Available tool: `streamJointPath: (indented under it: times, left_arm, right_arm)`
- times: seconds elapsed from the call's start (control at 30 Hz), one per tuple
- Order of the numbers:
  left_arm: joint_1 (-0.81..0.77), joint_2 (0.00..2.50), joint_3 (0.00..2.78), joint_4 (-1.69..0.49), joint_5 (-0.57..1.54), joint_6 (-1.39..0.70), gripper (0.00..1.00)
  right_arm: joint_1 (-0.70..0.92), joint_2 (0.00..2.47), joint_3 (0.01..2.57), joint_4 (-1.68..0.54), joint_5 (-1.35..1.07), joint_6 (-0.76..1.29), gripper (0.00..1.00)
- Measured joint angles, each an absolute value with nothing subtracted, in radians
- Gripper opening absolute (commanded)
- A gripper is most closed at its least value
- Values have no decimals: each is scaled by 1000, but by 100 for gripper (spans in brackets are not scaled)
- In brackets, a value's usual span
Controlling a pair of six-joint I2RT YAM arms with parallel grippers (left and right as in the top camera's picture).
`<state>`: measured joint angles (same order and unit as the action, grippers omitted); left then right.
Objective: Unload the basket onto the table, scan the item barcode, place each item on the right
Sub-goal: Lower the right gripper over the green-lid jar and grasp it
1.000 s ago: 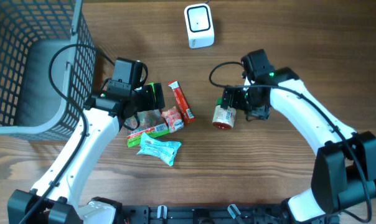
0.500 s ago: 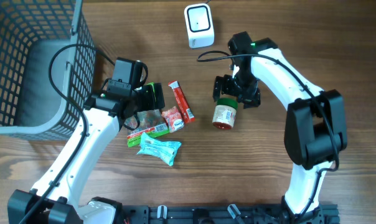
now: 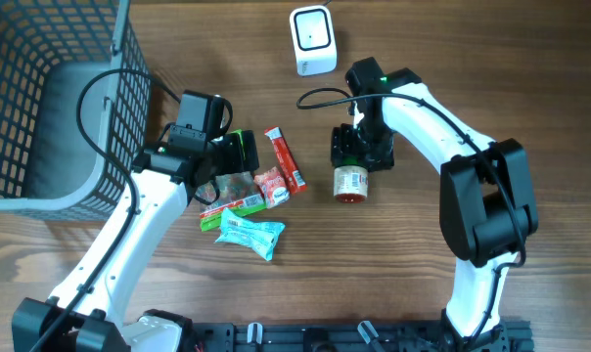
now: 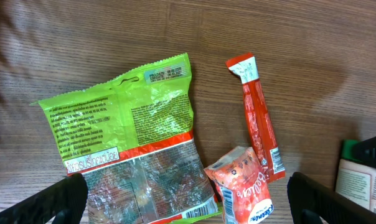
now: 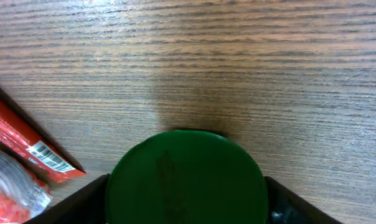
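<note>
Right tool (image 3: 354,156) straddles a round green jar lid (image 5: 187,180); whether it grips, I cannot tell. Left tool (image 4: 188,202) gapes open above a crinkly green plastic packet (image 4: 122,112).

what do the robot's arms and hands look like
The left arm and right arm are white rounded shells with black joints. A black cable loops along each. A green jar lid sits near the right wrist. The left hand and right hand are black.
</note>
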<state>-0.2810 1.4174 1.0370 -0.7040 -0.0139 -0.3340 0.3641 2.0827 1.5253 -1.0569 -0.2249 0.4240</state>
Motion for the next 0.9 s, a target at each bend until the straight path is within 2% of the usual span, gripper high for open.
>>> streamJointPath:
  times: [0.37, 0.57, 0.67, 0.8, 0.9]
  left_arm:
    - [-281, 1417, 1037, -704, -14, -334, 100]
    - [-281, 1417, 1037, -704, -14, -334, 100]
    - [-281, 1417, 1037, -704, -14, -334, 100]
    - [-281, 1417, 1037, -704, -14, -334, 100]
    - [-281, 1417, 1037, -705, -14, -334, 100]
  right_arm:
    - [364, 2063, 1525, -1058, -153, 411, 63]
    - [373, 1753, 1525, -1073, 12, 403, 62]
    - [445, 1694, 1525, -1073, 181, 476, 62]
    - [612, 1694, 1420, -878, 410, 585, 62]
    - [699, 1693, 1259, -677, 536, 624, 68]
